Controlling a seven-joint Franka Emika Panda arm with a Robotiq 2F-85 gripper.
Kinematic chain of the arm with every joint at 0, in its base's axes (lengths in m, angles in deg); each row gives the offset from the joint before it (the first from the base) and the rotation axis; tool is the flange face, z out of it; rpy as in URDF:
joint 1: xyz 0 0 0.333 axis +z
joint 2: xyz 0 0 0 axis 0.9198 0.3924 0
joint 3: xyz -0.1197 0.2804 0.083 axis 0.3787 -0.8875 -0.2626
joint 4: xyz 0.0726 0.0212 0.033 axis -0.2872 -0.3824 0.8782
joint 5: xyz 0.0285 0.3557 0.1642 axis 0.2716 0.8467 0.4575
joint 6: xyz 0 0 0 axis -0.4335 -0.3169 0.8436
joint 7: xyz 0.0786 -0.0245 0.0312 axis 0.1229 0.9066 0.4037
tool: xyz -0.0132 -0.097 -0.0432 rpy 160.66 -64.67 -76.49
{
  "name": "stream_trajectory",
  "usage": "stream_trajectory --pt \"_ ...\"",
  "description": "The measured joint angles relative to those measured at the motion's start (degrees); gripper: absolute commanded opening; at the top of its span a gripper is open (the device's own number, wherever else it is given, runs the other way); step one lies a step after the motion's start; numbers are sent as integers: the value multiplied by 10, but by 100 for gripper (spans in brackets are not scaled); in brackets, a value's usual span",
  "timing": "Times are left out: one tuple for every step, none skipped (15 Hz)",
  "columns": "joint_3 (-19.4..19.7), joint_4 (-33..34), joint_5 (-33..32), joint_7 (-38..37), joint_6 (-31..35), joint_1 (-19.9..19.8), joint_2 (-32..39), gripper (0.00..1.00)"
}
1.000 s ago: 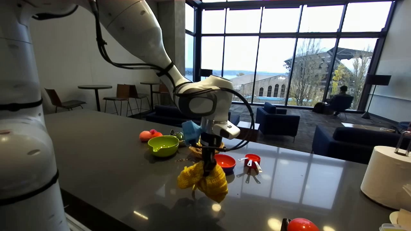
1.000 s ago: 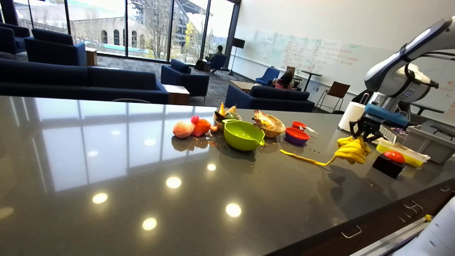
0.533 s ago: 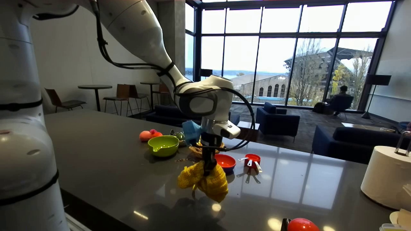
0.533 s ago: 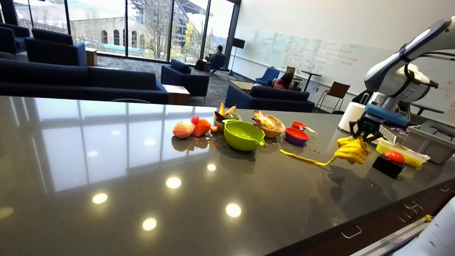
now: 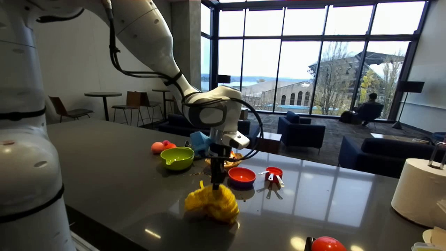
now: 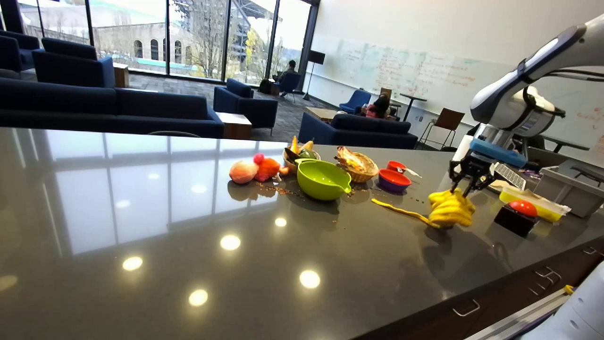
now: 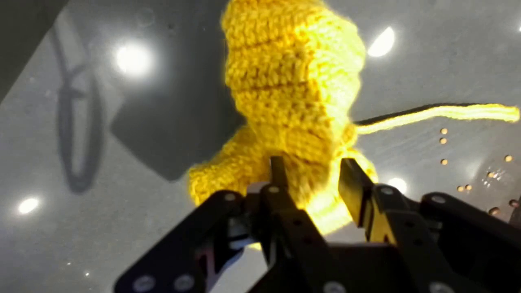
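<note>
- Plainly, the tool [image 7: 313,165] gapes, its angular black fingers [image 7: 355,181] parted.
- Beneath, the lumpy yellow knitted piece [image 7: 291,101] is just above the glossy desk [image 6: 255,283].
- Its ropy strand [image 7: 468,112] trails near a smooth round bowl [image 6: 393,187].

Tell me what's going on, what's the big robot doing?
A white robot arm is working with a soft yellow knitted bundle with a long yellow strap. Its black gripper is right at the bundle, but the fingers are apart, so it doesn't seem to be holding on. The bundle seems to be just above the shiny grey counter. A round lime-green bowl and a round red-and-purple bowl stand there too.
</note>
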Motion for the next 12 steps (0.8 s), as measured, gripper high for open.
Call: stream_trajectory --pt "-10 -3 0 -11 7 10 4 77" --pt "-21 -6 -1 -25 13 21 7 85" --pt "-34 -8 -3 -41 16 35 11 91" --pt "-49 -11 -3 -58 16 52 11 98" --pt "-64 -13 -2 -67 16 68 11 100" --pt "-79 -15 0 -74 15 83 11 100" --pt "-93 -19 0 -77 14 98 9 100" --pt "-106 -23 0 -77 10 112 7 100" --pt "-118 -30 0 -77 3 124 2 100" --pt "-127 -38 -1 -76 -7 134 -5 100" --pt "-134 -49 -1 -74 -21 141 -18 100" --pt "-139 -61 -2 -72 -38 145 -35 100"
